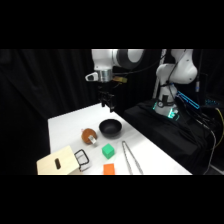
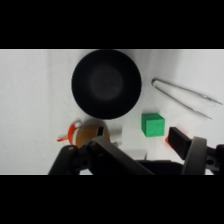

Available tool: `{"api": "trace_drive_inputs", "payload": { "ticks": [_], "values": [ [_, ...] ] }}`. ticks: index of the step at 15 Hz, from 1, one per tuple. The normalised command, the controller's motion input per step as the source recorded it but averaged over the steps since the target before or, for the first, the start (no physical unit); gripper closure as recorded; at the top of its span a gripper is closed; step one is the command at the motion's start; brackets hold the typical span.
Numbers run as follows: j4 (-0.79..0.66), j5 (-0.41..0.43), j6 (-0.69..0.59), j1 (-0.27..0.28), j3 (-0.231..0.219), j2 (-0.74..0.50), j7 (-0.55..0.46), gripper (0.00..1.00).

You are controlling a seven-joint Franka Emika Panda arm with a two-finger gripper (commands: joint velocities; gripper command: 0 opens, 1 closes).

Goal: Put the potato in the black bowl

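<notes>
The potato (image 1: 89,135), a reddish-brown lump with a pale end, lies on the white table just left of the black bowl (image 1: 110,128). The bowl is glossy, upright and has nothing in it. My gripper (image 1: 107,102) hangs in the air above and behind the bowl, touching neither thing. In the wrist view the bowl (image 2: 106,84) fills the upper middle. The potato (image 2: 89,133) lies right below it, partly hidden by my black linkage. The gripper (image 2: 140,144) is open with nothing between its fingers.
A green cube (image 1: 108,150) and an orange block (image 1: 109,169) lie in front of the bowl, with metal tongs (image 1: 131,157) to their right. A wooden box (image 1: 57,162) with a black wire loop (image 1: 82,158) sits at the front left. The wrist view shows the cube (image 2: 152,124) and the tongs (image 2: 187,97).
</notes>
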Motion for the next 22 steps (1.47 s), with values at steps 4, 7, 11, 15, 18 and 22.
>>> {"api": "trace_drive_inputs", "payload": {
  "ticks": [4, 7, 11, 15, 18, 22],
  "values": [
    [0.09, 0.001, 0.03, -0.021, 0.013, 0.12, 0.07, 0.00],
    [0.34, 0.035, 0.05, -0.054, -0.006, 0.39, 0.17, 0.00],
    [0.53, 0.082, 0.06, -0.076, -0.008, 0.57, 0.17, 0.00],
    [0.54, 0.079, 0.08, -0.061, 0.004, 0.49, 0.21, 0.00],
    [0.42, -0.012, 0.19, 0.002, -0.049, 0.35, 0.36, 0.00],
    [0.30, -0.011, 0.14, 0.028, -0.065, 0.30, 0.34, 0.00]
  ]
}}
